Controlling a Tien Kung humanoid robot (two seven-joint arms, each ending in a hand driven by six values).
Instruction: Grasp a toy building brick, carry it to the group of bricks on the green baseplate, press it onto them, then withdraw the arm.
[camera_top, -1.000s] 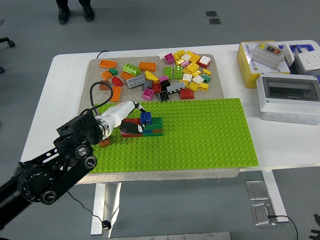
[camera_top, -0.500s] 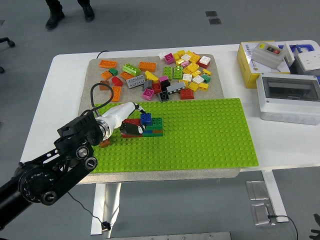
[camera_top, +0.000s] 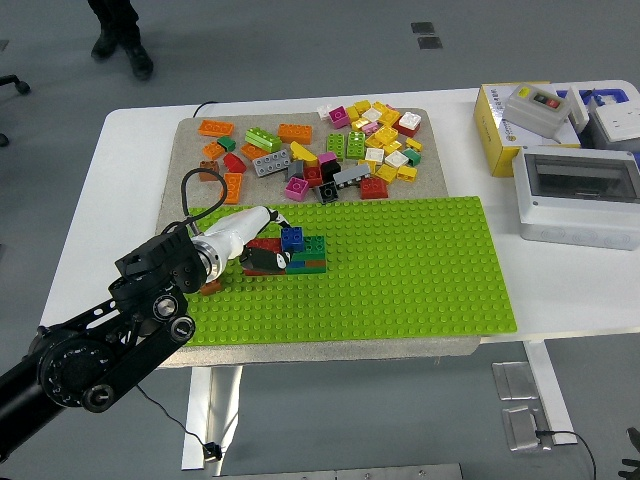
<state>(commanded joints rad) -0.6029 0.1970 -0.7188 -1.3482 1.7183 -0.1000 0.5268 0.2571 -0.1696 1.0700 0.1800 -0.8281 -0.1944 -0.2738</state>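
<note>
From where I stand, the robot's left hand (camera_top: 262, 252) sits at the left end of the small stack of red, green and blue plastic bricks (camera_top: 300, 251) on the flat green studded baseplate (camera_top: 400, 270). Its dark fingers (camera_top: 268, 259) are curled down against the stack's left side, over a red brick; I cannot tell whether they grip it or merely press. The stack runs left to right, so it lies straight ahead of the fingers, to their right. The loose pile of mixed bricks (camera_top: 330, 150) lies beyond the stack, well apart. No right arm shows.
</note>
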